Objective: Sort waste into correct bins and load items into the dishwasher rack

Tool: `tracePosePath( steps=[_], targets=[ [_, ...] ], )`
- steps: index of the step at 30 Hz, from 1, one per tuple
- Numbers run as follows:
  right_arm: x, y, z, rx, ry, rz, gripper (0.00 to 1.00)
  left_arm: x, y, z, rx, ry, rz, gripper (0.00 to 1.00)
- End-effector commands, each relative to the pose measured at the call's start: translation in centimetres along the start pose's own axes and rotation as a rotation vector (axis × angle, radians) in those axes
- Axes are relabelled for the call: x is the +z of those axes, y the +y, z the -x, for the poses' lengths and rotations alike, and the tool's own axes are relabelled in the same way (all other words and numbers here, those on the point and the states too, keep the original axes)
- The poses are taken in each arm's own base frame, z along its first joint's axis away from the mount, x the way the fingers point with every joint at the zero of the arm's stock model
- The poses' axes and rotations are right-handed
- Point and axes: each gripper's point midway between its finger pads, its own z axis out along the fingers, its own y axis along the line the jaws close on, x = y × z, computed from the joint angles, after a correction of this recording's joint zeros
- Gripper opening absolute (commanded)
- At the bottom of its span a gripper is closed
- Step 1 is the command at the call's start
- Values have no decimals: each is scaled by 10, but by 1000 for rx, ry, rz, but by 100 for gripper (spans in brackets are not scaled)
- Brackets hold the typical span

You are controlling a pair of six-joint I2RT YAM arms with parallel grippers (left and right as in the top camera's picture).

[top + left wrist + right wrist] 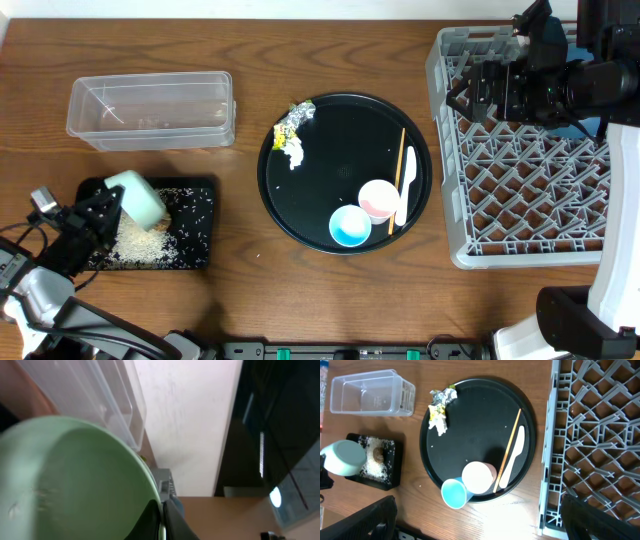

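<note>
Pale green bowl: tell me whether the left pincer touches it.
Touching. Left wrist view: the left pincer is shut on the rim of the pale green bowl, which sits between its jaws.

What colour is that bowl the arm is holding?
The bowl is pale green, clearest in the left wrist view.

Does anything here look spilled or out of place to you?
White grains lie scattered across the small black tray beside a brown lump, under the tilted green bowl in the left end effector. Crumpled scraps sit near the edge of the round tray.
</note>
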Motion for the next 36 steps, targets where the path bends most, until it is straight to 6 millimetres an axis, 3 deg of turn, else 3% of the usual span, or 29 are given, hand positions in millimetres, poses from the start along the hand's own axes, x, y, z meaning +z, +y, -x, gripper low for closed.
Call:
tracePosePath(
  steps=[1, 3, 7, 10, 13, 17, 19, 22, 28, 32, 36],
  targets=[
    [0, 4, -1, -19, 0, 5, 99, 1, -6, 3, 88, 4, -15, 7],
    [0, 4, -1, -19, 0, 5, 99, 1, -3, 5, 43, -5, 6, 7],
    [0, 4, -1, -19, 0, 5, 99, 1, -16, 2, -78, 27, -65, 7],
    [0, 4, -1, -19, 0, 5, 99, 2, -9, 6, -15, 4, -21, 7],
    [0, 4, -1, -19, 0, 5, 99, 4, 15, 5, -25, -24, 101, 10],
    [0, 4, -1, -19, 0, 5, 99, 4, -14, -5, -75, 43, -66, 10],
    [0, 4, -1, -20, 0, 5, 99, 5, -10, -3, -14, 31, -38, 10],
    [0, 4, -1, -19, 0, 5, 99, 5, 20, 9, -20, -38, 138, 17],
    [0, 4, -1, -20, 0, 5, 99, 6, 5, -6, -17, 19, 36, 15],
    [0, 4, -1, -19, 0, 5, 99, 6, 13, 5, 33, -15, 96, 15],
    [0, 4, -1, -19, 0, 5, 99, 6, 13, -3, 1, 3, 83, 13]
  ],
)
